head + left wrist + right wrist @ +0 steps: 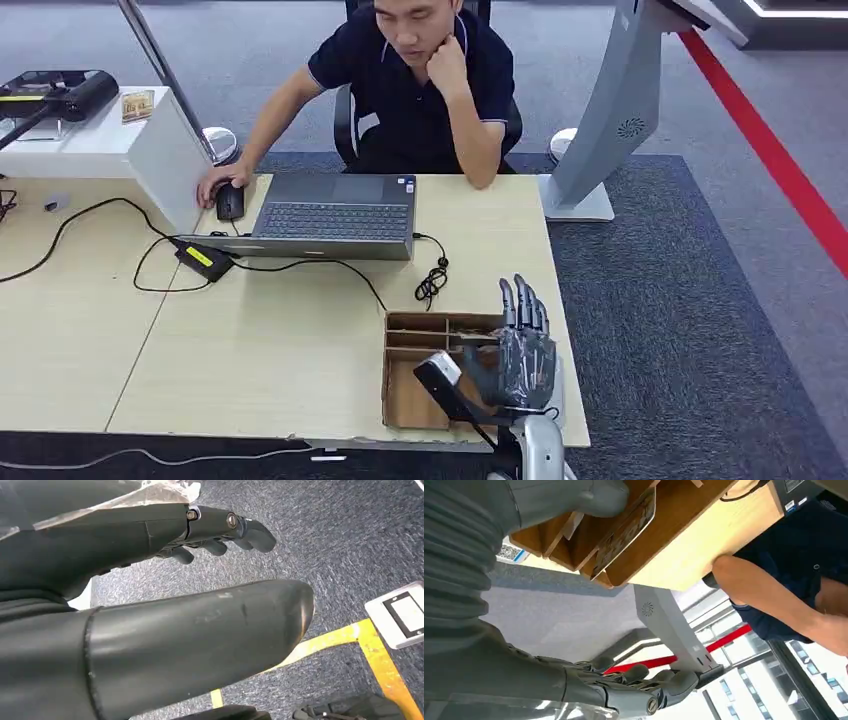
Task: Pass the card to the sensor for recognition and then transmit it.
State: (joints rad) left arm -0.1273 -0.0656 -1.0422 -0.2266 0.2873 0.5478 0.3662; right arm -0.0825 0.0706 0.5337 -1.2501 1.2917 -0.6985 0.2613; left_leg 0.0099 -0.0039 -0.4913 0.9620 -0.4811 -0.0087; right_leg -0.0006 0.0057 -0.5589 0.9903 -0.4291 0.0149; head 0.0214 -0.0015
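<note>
A card (624,530) with brown print leans tilted in a compartment of the cardboard organiser box (400,400), which sits at the table's front right corner. In the head view the card (440,378) shows only as a thin pale edge. My right hand (522,350) hovers over the box with its fingers (639,690) stretched out and apart from the card. Its thumb (589,500) is clear of the card. My left hand (165,605) hangs over the carpet and holds nothing, its fingers loosely extended.
A person sits at the far side of the table behind a grey laptop (335,215), one hand on a mouse (230,200). Cables and a black adapter (205,260) lie mid-table. A black device (60,95) rests on a white side table. A white kiosk stand (610,120) rises at right.
</note>
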